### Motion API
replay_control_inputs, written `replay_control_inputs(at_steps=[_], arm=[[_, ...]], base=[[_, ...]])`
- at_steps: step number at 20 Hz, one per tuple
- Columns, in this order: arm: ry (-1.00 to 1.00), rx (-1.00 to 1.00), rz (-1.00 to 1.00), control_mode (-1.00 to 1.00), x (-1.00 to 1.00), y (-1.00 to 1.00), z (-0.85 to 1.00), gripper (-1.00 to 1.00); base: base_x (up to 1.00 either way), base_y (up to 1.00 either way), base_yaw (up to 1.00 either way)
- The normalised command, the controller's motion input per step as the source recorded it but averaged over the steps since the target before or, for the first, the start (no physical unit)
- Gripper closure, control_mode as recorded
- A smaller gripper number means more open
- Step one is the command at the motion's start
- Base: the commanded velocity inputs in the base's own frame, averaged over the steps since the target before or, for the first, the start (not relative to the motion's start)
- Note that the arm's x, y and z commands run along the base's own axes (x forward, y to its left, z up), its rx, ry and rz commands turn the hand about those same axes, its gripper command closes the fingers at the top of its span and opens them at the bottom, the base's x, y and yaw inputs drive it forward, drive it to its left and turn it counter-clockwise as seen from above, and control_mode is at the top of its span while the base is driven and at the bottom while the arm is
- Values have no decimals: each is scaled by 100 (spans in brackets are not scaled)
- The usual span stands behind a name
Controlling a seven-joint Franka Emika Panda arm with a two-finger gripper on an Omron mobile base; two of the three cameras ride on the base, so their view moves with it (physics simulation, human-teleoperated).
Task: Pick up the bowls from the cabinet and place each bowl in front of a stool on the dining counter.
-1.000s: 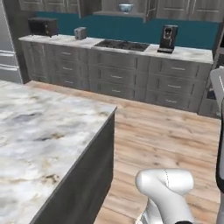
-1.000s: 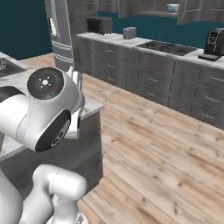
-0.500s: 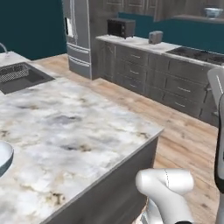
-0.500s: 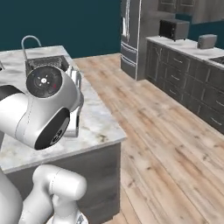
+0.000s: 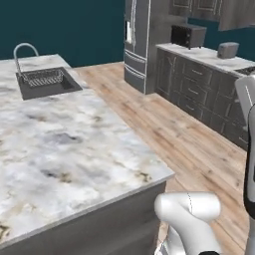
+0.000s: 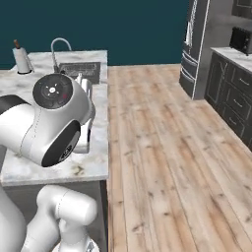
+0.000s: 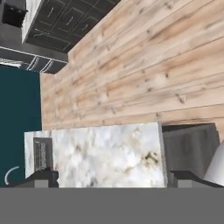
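Left base view: large white-grey marble-topped island desk, dark grey panel sides, inset sink with curved faucet at far end. Wood plank floor beyond, steel fridge and dark grey drawer units along teal wall. Hand view: two dark fingers spread wide apart, nothing between them, looking down on desk edge. Bowls: one seen earlier on island, another on shelf above back counter. Judgement: porcelain, rigid, slick, chip-prone; take by rim, gently.
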Motion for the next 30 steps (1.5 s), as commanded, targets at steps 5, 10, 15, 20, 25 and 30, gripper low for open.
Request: replay_control_inputs(at_steps=[5, 10, 15, 20, 25, 30], arm=[[0, 0, 0, 100, 0, 0, 0, -100], [0, 0, 0, 100, 0, 0, 0, -100], [0, 0, 0, 100, 0, 0, 0, -100], [0, 0, 0, 100, 0, 0, 0, -100], [0, 0, 0, 100, 0, 0, 0, -100], [0, 0, 0, 100, 0, 0, 0, -100]], base=[[35, -100, 33], [49, -100, 26], [73, -100, 12], [71, -81, -42], [76, -47, -52], [80, -4, -57]])
